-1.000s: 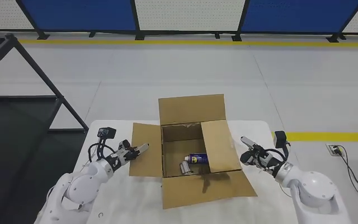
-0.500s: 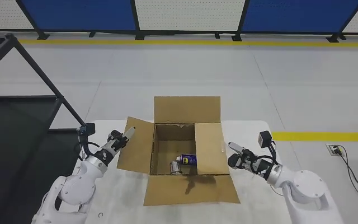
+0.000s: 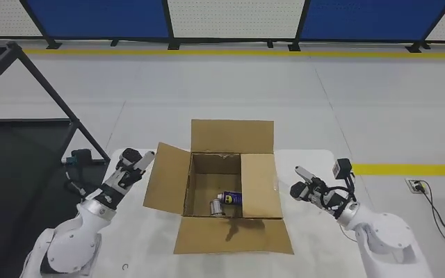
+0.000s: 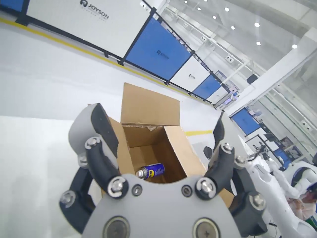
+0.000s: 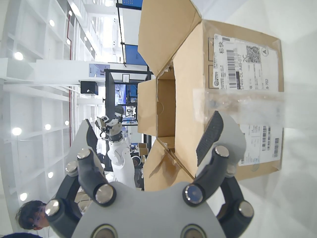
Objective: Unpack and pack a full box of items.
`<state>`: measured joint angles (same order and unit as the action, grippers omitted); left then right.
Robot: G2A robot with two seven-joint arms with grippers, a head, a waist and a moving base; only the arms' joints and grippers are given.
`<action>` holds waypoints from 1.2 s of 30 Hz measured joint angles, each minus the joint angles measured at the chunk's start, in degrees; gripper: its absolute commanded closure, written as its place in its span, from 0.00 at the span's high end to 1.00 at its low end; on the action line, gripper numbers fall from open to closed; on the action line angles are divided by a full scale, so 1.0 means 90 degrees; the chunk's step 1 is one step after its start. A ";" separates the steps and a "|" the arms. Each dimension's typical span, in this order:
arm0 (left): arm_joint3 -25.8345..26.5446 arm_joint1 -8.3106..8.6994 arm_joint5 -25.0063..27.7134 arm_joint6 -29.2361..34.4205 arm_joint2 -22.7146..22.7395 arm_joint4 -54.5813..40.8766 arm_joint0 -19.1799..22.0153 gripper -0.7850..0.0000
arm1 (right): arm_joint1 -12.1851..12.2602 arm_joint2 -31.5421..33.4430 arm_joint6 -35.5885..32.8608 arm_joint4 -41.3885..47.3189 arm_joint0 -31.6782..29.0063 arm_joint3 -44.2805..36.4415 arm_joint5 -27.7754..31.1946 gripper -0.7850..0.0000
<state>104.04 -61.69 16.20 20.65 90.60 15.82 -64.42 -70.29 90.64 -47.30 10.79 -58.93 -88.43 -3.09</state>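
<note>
The open cardboard box stands in the middle of the table with its right flap folded in over the opening and the others spread. A blue spray can lies on its side on the box floor, with a small grey item beside it. My left gripper is open and holds nothing, just outside the box's left flap. Its wrist view looks over the flap into the box at the can. My right gripper is open too, close to the right flap. That flap lies in front of its fingers.
The white table has bare surface on both sides of the box. A black frame stands off the table's left side. Blue and white partition panels line the back of the room.
The box has slid a little to the left. My left gripper has drawn back leftward, away from the left flap. The right gripper moved in towards the box, then eased back slightly.
</note>
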 measured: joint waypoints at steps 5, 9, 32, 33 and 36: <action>0.0243 0.0058 0.0176 0.1230 0.0029 -0.0965 0.0114 1.00 | 0.0010 -0.0026 -0.0041 0.0332 0.0003 0.0011 0.0414 1.00; 0.0001 0.0085 -0.0018 0.2319 -0.0275 -0.1574 0.0620 1.00 | 0.0025 -0.0053 -0.0182 0.0565 0.0000 0.0021 0.0782 1.00; -0.1335 0.0012 -0.1340 0.3523 -0.1367 -0.2437 0.1889 1.00 | 0.0074 0.0084 -0.0377 0.1388 -0.0315 0.0046 0.1379 1.00; -0.1518 -0.0014 -0.1451 0.3600 -0.1557 -0.2447 0.2048 1.00 | 0.0083 0.0090 -0.0411 0.1403 -0.0328 0.0063 0.1420 1.00; -0.1987 -0.0115 -0.1670 0.3776 -0.2142 -0.2492 0.2487 1.00 | 0.0111 0.0145 -0.0519 0.1450 -0.0388 0.0101 0.1534 1.00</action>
<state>86.16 -62.73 1.17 54.64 71.32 -6.61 -42.04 -69.29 91.95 -51.96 23.84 -62.42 -87.52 10.71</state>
